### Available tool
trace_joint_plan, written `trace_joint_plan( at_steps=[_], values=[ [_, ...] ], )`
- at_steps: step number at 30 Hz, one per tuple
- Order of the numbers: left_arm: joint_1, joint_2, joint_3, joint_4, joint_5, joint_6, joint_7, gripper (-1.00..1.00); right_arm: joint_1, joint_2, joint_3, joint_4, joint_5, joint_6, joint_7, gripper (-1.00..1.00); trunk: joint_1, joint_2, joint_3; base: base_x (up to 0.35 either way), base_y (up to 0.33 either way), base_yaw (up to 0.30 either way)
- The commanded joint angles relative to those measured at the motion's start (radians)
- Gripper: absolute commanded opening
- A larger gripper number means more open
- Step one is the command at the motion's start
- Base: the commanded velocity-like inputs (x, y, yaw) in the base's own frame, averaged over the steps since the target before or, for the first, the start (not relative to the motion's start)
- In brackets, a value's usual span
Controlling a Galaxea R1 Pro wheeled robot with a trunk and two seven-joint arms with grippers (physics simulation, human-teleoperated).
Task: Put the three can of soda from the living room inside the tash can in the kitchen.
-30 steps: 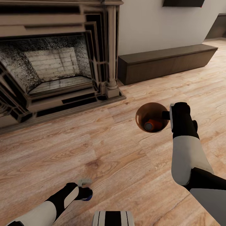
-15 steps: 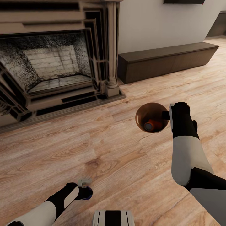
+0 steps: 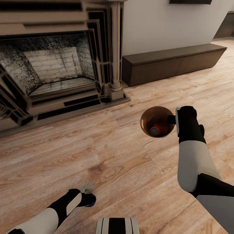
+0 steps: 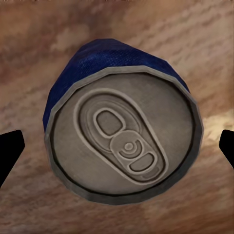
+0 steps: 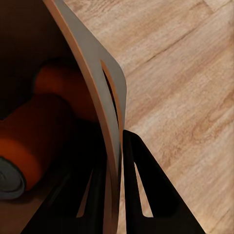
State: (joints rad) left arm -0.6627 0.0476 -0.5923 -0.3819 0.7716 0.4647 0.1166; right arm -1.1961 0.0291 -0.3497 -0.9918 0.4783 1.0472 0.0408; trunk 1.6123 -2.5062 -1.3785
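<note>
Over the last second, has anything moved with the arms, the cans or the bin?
The camera tilted slightly at the start of that second. Otherwise almost nothing changed. The left claw has stayed low over the floor around the blue can. The right claw still grips the rim of the copper bin, which holds orange cans. The fireplace and low bench look unchanged.

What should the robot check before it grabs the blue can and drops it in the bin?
1. Blue can sits between the left gripper's fingers: ok.
2. Fingers closed on the can: not ok, they stand apart from it.
3. Right gripper pinches the bin's rim: ok.
4. Orange can already lies in the bin: ok.
5. Room left in the bin: ok.
6. Third can's whereabouts: cannot tell.
</note>
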Motion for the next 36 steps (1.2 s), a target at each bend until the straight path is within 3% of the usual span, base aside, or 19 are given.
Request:
trace_joint_plan(
  at_steps=[1,7,36],
  values=[
    [0.000,0.000,0.000,0.000,0.000,0.000,0.000,1.00,0.000,0.000,0.000,-0.001,-0.004,0.000,0.004,-1.00,0.000,0.000,0.000,0.000,0.000,0.000],
    [0.000,0.000,0.000,-0.001,0.000,-0.002,0.000,1.00,0.000,-0.001,0.000,0.000,-0.004,0.000,0.003,-1.00,0.001,-0.001,-0.011,0.000,0.000,0.000],
    [-0.002,0.000,-0.001,-0.009,-0.001,-0.022,-0.002,1.00,0.001,-0.003,-0.004,0.009,-0.004,0.000,0.004,-1.00,0.001,-0.001,-0.011,0.000,0.000,0.000]
  ],
)
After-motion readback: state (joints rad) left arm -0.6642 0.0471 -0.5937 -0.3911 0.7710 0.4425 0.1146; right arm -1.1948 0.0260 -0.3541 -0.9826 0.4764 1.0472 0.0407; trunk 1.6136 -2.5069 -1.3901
